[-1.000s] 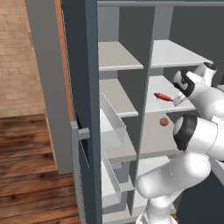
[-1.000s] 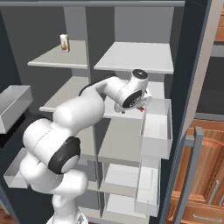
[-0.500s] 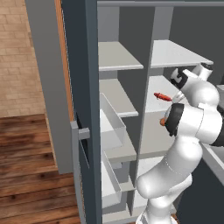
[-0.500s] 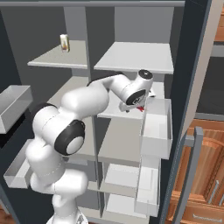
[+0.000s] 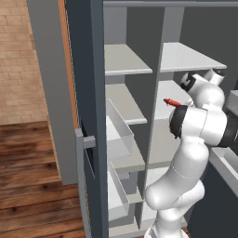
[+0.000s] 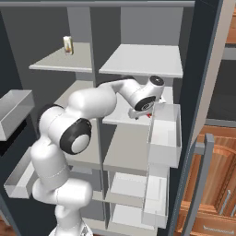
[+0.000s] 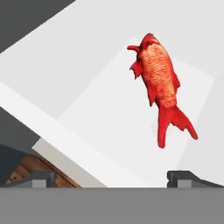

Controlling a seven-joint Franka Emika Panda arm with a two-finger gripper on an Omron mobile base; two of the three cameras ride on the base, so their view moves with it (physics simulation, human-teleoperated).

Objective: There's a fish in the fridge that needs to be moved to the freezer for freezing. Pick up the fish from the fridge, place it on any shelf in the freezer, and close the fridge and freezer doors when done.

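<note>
Red-orange scaly fish [image 7: 160, 83] lies flat on light-grey fridge shelf [image 7: 87, 109]. Gripper [image 7: 111, 177] wide open, holding nothing, near the fish.

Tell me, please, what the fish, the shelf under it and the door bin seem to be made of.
Fish: looks like real fish, glossy red-orange skin with a scale pattern. Shelf: probably plastic or painted metal; flat matte light grey, no grain. Door bin: seems translucent plastic, pale walls with soft edges.

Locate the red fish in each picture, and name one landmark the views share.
Left base view: fish right of centre, beside the arm.
Right base view: a red sliver under the hand.
Hand view: upper right.
Shared landmark: the light-grey shelf under it.
</note>
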